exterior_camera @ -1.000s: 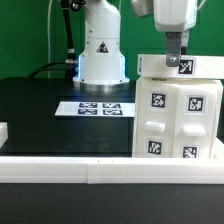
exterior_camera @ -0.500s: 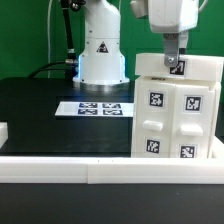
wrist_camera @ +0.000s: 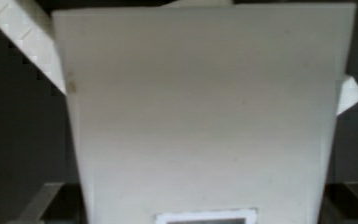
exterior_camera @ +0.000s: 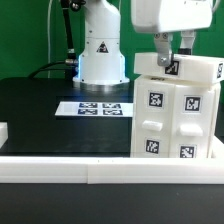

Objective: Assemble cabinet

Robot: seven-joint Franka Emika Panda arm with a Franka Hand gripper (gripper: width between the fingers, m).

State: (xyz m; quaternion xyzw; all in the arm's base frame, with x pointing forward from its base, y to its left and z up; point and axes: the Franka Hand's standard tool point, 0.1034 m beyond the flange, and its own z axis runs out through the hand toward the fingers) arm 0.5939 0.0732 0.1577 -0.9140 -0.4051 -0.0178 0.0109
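The cabinet (exterior_camera: 175,120) stands upright at the exterior view's right, a tall white box with tagged door panels on its front. A white top slab (exterior_camera: 200,68) with a tag lies on it, turned slightly askew. My gripper (exterior_camera: 172,50) comes down from above and is shut on this slab at its near left part. In the wrist view the slab (wrist_camera: 194,100) fills the frame between my two fingers (wrist_camera: 39,202), which stand wide apart at its sides; my gripper (wrist_camera: 197,205) holds it across its width.
The marker board (exterior_camera: 95,108) lies on the black table, left of the cabinet. The robot base (exterior_camera: 100,50) stands behind it. A long low white rail (exterior_camera: 70,168) runs along the front edge. A small white piece (exterior_camera: 3,130) shows at the left edge.
My gripper has turned. The top slab has turned with it, so its tag and left edge have shifted left.
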